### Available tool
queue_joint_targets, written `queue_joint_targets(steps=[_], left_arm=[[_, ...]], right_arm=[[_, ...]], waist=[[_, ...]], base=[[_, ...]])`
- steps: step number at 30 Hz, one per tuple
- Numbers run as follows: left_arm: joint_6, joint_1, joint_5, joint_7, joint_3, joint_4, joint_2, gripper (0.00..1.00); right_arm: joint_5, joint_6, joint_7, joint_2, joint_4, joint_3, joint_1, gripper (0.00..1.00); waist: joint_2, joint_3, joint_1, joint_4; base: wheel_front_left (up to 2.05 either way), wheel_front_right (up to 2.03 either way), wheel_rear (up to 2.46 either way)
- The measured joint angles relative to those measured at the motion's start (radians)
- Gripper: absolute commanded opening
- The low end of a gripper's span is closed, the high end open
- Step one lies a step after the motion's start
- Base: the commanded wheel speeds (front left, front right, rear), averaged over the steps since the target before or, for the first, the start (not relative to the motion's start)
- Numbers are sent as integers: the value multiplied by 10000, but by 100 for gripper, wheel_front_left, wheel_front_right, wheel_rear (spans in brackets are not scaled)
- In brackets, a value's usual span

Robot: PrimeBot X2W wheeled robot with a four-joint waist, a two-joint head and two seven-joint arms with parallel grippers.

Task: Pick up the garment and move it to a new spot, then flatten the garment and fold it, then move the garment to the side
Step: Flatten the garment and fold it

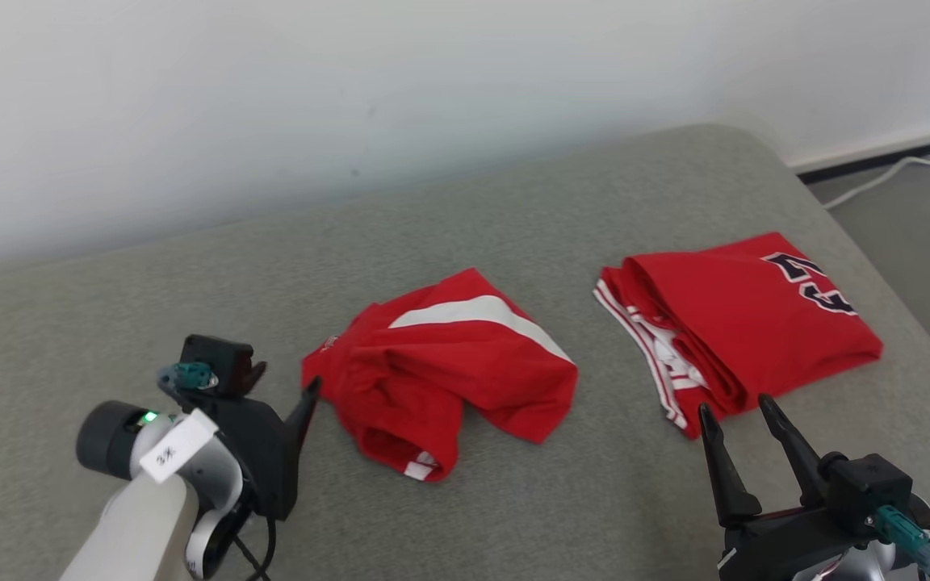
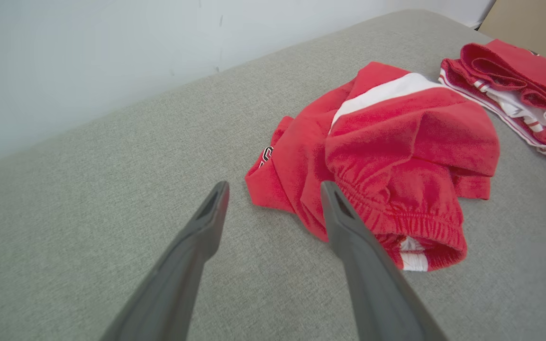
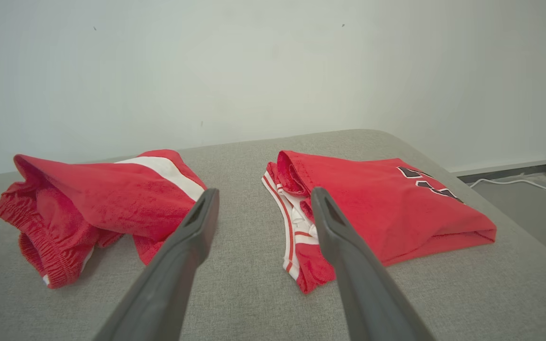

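Crumpled red shorts (image 1: 441,371) lie mid grey cushion (image 1: 190,266) — not yet picked up
Fingers of left gripper (image 2: 275,189) and right gripper (image 1: 733,405) spread wide, empty; lifting, flattening, folding all seem left — folded jersey (image 1: 743,323) sits beside

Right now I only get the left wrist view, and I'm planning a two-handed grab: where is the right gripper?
Observer: The right gripper is open and empty, with its tips at the near corner of the folded jersey.
Operator: Does the jersey hang off the far side?
Observer: No, it lies wholly on the grey cushion, with a dark number facing up.
Operator: Anything beyond the cushion's right end?
Observer: A white cable runs along the floor by the wall.
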Motion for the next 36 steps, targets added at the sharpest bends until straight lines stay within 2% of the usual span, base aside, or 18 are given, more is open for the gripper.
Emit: queue_joint_targets(steps=[2,6,13,19,26,33,34,35,36], left_arm=[[209,-235,211,132,-46,353,21,100],[318,-553,593,276,-270,731,-61,100],[-23,-832,683,416,-936,1404,-663,100],[-180,-891,660,408,-1229,1687,-1279,100],[-182,-1256,667,219,-1139,2104,-1267,100],[-205,-1261,575,31,-1208,2403,-1561,100],[-205,-1271,568,-10,-1193,2475,-1551,76],[-205,-1290,562,-54,-1174,2550,-1546,45],[-207,-1313,533,-56,-1170,2614,-1544,0]], right_arm=[[-23,69,-2,0,6,4,6,100],[-23,69,-10,-13,-2,-63,17,100],[8,10,-167,-38,-12,-351,17,100],[38,-35,-240,-82,8,-472,9,100],[36,-19,-268,13,82,-173,-290,100],[35,-2,-268,17,244,-61,-365,100],[35,40,-268,21,247,-33,-372,100],[35,69,-268,21,257,-25,-372,100],[35,67,-268,21,268,-31,-372,100]], waist=[[0,60,0,-250],[0,186,0,-575],[0,702,0,-897],[1,848,0,-725],[0,791,-1,-391],[0,767,-1,-324],[1,777,-1,-349],[1,788,-1,-376],[0,800,-1,-404]], base=[[0,0,0],[0,0,0],[0,0,0],[0,0,0],[0,0,0],[0,0,0],[0,0,0],[0,0,0],[0,0,0]])
